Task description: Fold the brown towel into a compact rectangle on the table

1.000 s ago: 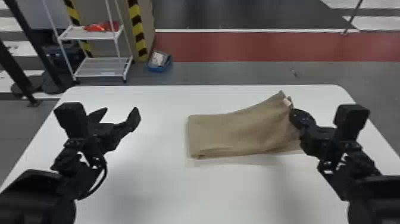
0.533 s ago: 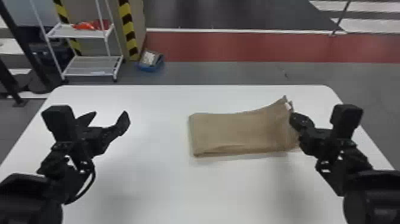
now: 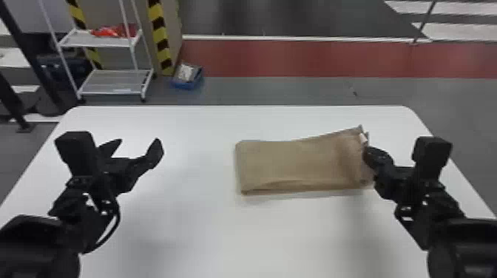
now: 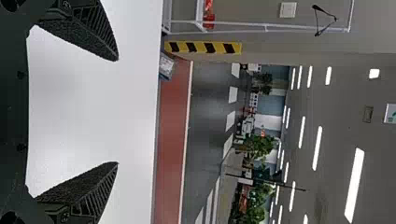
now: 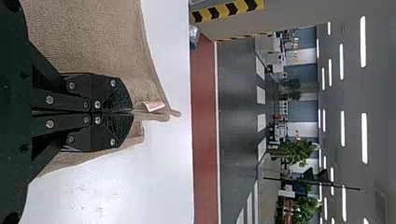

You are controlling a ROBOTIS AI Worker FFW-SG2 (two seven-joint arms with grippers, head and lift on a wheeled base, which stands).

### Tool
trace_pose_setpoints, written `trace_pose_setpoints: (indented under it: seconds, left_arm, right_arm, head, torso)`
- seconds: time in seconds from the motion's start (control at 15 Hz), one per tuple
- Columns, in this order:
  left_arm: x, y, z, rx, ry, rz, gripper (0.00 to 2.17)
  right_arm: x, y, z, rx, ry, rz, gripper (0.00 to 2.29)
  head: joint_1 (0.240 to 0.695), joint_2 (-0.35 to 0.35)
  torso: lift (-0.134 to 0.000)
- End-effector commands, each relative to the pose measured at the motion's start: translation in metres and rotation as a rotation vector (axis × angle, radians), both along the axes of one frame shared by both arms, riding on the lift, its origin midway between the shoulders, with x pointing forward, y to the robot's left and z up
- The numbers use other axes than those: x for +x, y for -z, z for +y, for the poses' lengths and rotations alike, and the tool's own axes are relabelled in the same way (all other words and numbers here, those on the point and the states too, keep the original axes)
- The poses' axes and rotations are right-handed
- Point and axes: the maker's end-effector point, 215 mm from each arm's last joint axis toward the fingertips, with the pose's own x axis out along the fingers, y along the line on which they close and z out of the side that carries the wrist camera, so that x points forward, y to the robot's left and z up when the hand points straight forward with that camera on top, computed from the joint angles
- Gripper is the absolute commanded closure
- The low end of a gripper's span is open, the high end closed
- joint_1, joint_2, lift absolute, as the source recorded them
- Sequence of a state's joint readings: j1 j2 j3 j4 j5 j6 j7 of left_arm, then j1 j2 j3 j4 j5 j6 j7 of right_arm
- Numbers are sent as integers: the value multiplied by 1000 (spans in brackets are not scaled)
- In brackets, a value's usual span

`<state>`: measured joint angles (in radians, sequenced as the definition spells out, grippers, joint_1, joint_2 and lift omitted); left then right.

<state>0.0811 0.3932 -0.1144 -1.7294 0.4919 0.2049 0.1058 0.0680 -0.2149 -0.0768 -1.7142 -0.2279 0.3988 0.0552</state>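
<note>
we see the brown towel (image 3: 292,164) on the white counter (image 3: 192,229), right of the middle, already folded into a long, layered strip running left to right. its left end lies flat and fairly square, and along the near edge we can make out a slightly parted fold. the right end is rumpled, pinched in the right tool (image 3: 371,157), and its far corner pokes up to a point beside a small white tag (image 3: 363,138). up close we find the cloth finely textured, with thin edges bunched together past the grip.
</note>
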Motion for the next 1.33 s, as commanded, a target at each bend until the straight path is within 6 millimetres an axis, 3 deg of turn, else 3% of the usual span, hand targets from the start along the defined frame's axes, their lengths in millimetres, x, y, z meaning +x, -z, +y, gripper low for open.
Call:
trace_pose_setpoints:
  seconds: [0.0,0.07,0.13,0.2,0.47,0.67,1.0,1.27]
  left_arm:
    - [0,0,0,2,1,-1,90]
    - [-1,1,0,3,1,1,90]
    - [-1,1,1,5,1,3,90]
    - [-3,4,1,3,1,7,90]
    - [-4,5,-3,0,6,9,83]
    - [-6,8,-20,-20,22,9,80]
    - [-1,-2,-71,-80,58,-23,97]
    - [5,3,-126,-98,111,-9,221]
  right_arm:
    - [0,-7,-14,-3,22,-19,1173]
    - [1,-7,-17,-8,27,-26,815]
    - [2,-6,-20,-15,33,-26,225]
    - [2,-6,-25,-20,40,-35,-2]
    - [-4,-20,-51,-52,88,-106,39]
    - [-20,-31,-64,-49,107,-144,46]
    - [-61,-48,-82,-47,129,-210,49]
    - [-86,-48,-88,-46,135,-235,49]
  head:
    - [695,-32]
    - [695,-40]
    - [695,-44]
    - [695,-47]
    - [695,-69]
    - [695,-87]
    - [695,-144]
    - [695,-214]
  torso:
    - [-123]
    - [-123]
    - [-123]
    - [-123]
    - [-123]
    - [-123]
    - [-123]
    - [-123]
